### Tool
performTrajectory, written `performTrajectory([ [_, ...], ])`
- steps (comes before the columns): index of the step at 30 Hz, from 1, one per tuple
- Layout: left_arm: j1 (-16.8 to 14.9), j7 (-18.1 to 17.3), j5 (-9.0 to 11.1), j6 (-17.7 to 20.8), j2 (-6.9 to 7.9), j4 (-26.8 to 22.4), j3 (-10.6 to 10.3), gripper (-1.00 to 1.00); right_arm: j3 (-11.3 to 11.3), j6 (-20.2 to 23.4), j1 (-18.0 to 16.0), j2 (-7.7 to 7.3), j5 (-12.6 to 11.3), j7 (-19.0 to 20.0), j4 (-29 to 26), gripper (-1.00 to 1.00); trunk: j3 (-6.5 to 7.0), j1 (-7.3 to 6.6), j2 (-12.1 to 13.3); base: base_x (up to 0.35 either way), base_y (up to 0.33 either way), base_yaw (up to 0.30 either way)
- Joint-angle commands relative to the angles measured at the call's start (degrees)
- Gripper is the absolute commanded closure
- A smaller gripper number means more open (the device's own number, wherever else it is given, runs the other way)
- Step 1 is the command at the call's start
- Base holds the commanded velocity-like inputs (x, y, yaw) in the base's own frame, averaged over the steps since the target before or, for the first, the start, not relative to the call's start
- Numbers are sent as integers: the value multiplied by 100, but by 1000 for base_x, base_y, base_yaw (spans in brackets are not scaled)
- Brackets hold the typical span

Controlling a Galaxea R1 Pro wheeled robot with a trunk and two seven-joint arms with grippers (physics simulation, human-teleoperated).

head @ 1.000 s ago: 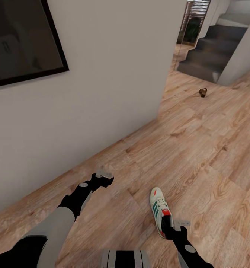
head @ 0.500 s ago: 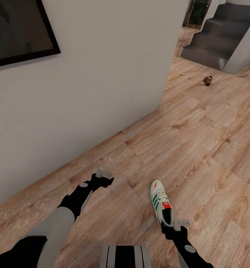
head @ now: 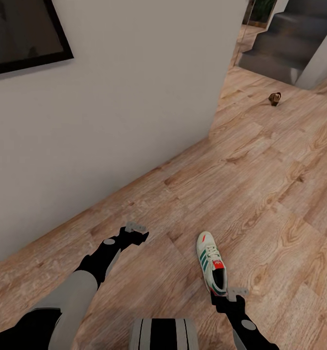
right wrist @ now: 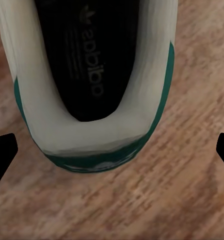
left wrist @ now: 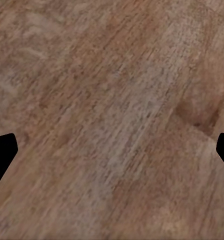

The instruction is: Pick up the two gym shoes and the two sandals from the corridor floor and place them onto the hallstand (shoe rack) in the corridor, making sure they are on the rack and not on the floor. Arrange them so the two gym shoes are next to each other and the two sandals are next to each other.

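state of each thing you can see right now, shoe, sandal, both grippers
gym shoe: upright on the wood floor, toe pointing away from the robot, heel just in front of the right gripper, not gripped
sandal: on the floor far ahead near the stairs, too small to tell more
left gripper: open, empty, above bare floor
right gripper: open, empty, over the shoe's heel

One gym shoe [head: 211,263] lies on the corridor floor [head: 270,194] just ahead of my right pincer [head: 230,294]; my left pincer [head: 136,230] hovers apart.
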Motion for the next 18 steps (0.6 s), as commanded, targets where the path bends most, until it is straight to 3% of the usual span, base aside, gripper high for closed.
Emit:
performTrajectory([
  [1,1,-29,-30,21,-2,-10,22,-100,-48,-20,-3,6,55,13,2,-100,-4,-1,-1,0,0,0],
  [7,4,-29,-30,21,1,-15,22,-100,-48,-20,-2,6,55,13,2,-100,-4,-1,-1,0,0,0],
  [14,6,-29,-30,21,1,-17,22,-100,-48,-20,-2,6,55,13,2,-100,-160,17,-11,0,0,0],
  [18,9,-29,-30,19,1,-18,22,-100,-48,-20,-2,6,54,13,2,-100,-160,17,-11,0,0,0],
])
